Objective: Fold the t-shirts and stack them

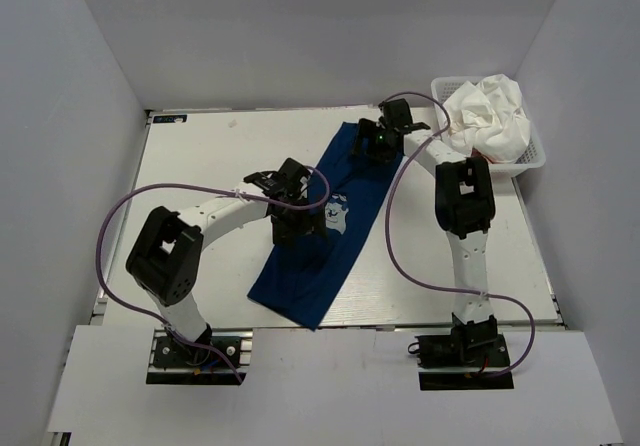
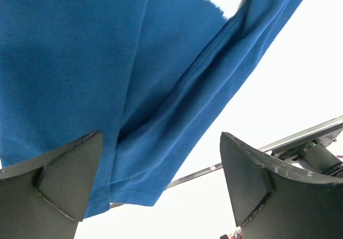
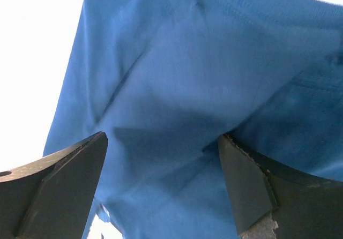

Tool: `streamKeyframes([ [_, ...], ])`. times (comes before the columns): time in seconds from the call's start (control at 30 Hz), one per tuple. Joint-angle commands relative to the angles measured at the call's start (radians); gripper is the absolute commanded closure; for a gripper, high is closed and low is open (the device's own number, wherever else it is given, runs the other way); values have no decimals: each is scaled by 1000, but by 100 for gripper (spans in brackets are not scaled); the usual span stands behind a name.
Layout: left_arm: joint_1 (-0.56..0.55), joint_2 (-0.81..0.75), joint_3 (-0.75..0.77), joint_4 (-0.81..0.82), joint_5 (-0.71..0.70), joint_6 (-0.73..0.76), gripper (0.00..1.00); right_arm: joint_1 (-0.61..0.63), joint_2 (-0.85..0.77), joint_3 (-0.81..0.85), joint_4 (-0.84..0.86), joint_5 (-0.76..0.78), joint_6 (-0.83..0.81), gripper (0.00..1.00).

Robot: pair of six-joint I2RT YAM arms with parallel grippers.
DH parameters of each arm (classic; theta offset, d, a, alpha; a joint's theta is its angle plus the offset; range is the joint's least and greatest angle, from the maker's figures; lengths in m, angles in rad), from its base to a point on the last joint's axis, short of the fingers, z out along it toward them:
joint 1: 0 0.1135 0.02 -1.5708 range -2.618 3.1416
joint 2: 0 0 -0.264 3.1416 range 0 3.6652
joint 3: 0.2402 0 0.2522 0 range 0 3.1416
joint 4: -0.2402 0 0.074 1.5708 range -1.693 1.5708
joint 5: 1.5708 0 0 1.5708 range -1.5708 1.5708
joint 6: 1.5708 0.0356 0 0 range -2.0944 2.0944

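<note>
The navy blue t-shirt (image 1: 300, 286) lies as a long narrow strip slanting from the table's near middle to the far right, its pale print (image 1: 338, 211) showing at mid-length. My left gripper (image 1: 298, 228) hangs over the strip's middle, open and empty. In the left wrist view (image 2: 161, 188) the blue cloth (image 2: 80, 62) and its hem corner lie below the jaws. My right gripper (image 1: 372, 148) is over the strip's far end, open. In the right wrist view (image 3: 161, 191) blue cloth (image 3: 187, 78) fills the space between the fingers. The white t-shirt (image 1: 490, 116) is crumpled in the basket. I cannot make out the pink one.
The white mesh basket (image 1: 537, 156) stands at the far right corner of the table. White walls close in the left, far and right sides. The table's metal edge rail (image 2: 305, 134) shows in the left wrist view. Purple cables loop off both arms.
</note>
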Motion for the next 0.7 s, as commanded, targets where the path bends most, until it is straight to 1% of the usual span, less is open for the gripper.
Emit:
streamKeyframes([
  [0.0, -2, -58, -12, 28, -35, -33, 0, -5, -171, -132, 42, -37, -31, 10],
  [0.03, -2, -58, -12, 8, -67, -33, 0, -8, -188, -143, 42, -34, -49, 10],
  [0.07, -2, -46, -12, -16, -89, -33, 0, -8, -204, -155, 8, -11, -57, 10],
  [0.1, -2, -46, -12, -39, -113, -33, 0, -5, -260, -192, 1, -3, -73, 10],
  [0.17, -2, -46, -51, -68, -170, -33, 0, 1, -311, -285, 15, 14, -81, 10],
  [0.2, 11, -59, -92, -68, -180, -33, 0, 3, -393, -366, 30, 14, -77, 10],
  [0.23, 11, -59, -114, -68, -180, -33, 0, 4, -420, -408, 67, -3, -73, 10],
  [0.27, 11, -73, -133, -68, -180, -33, 0, 6, -464, -505, 81, -14, -55, 10],
  [0.37, -4, -64, -169, -39, -170, -20, 0, 14, -514, -593, 111, -20, -40, 10],
  [0.43, -4, -64, -205, -15, -88, 16, 0, 17, -503, -611, 119, -20, -40, 10],
  [0.47, -4, -55, -225, 25, -57, 26, 0, 17, -497, -606, 118, -18, -38, 10],
  [0.5, -4, -55, -264, 43, -16, 26, 0, 17, -463, -600, 110, -20, -37, 10],
  [0.57, -13, -55, -307, 68, 21, 36, 0, 17, -439, -570, 111, -18, -43, 10],
  [0.63, -13, -26, -317, 79, 43, 36, 0, 15, -373, -548, 121, -18, -43, 10],
  [0.67, -13, -17, -326, 79, 43, 27, 0, 15, -354, -492, 118, -20, -43, 10],
])
